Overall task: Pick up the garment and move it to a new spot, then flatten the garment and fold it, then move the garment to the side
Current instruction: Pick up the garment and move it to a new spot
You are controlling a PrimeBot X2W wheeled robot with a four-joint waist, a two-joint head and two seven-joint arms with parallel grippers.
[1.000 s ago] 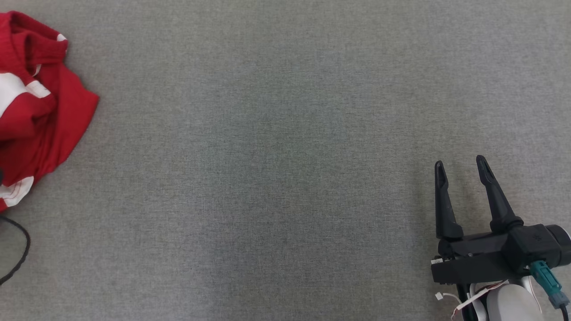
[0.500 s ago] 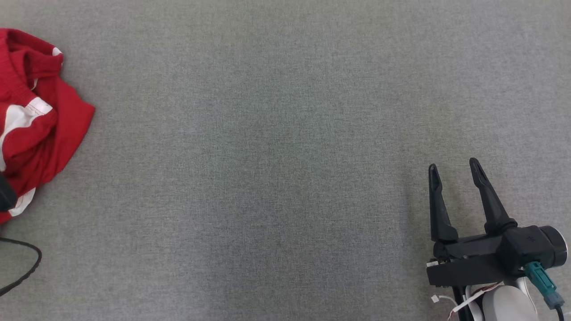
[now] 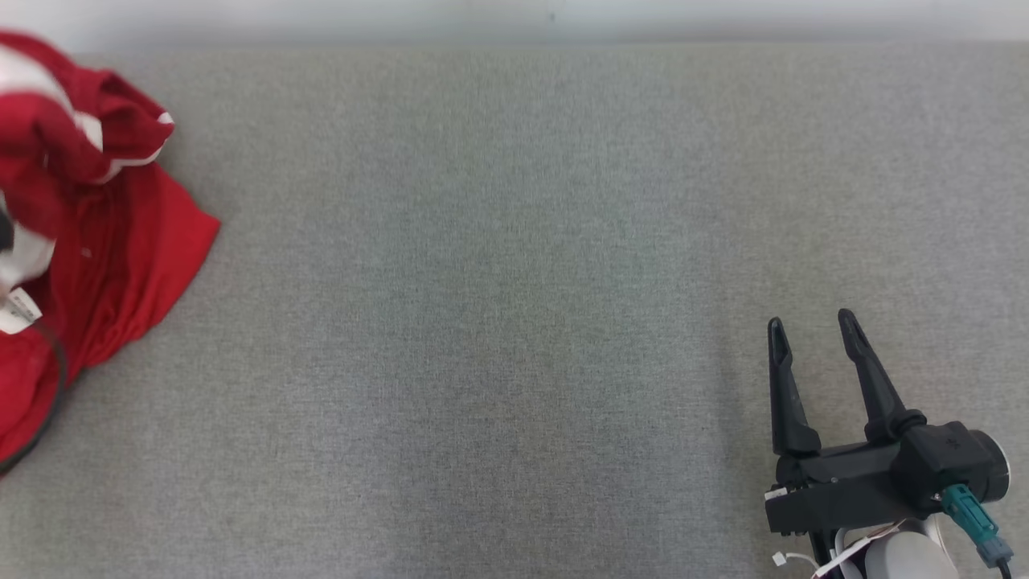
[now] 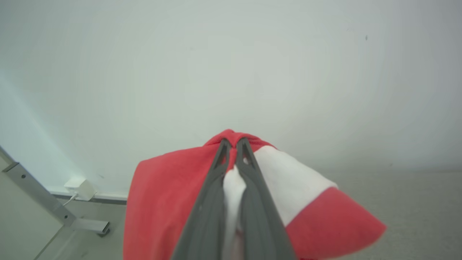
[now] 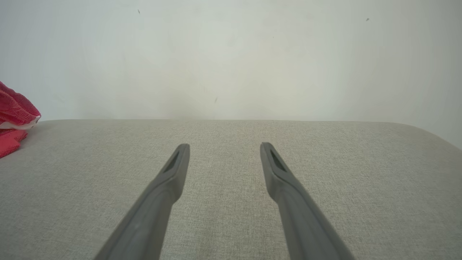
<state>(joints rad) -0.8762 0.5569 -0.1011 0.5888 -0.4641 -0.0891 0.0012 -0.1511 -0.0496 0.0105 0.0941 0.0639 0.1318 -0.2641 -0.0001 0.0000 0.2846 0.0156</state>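
garment (image 4: 162,202) pinched by left pincer (image 4: 233,142) in its wrist view; right pincer (image 3: 809,319) spread.

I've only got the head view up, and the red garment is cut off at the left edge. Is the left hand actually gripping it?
Observer: Yes. The left wrist view has the left hand shut on the garment, a fold pinched between its fingers.
Operator: Red part or white part?
Observer: Both: red bunches at the tips, and a white strip runs down the gap.
Operator: Anything near it on that side?
Observer: A metal rail and a white plug box sit low by the wall, apart from the cloth.
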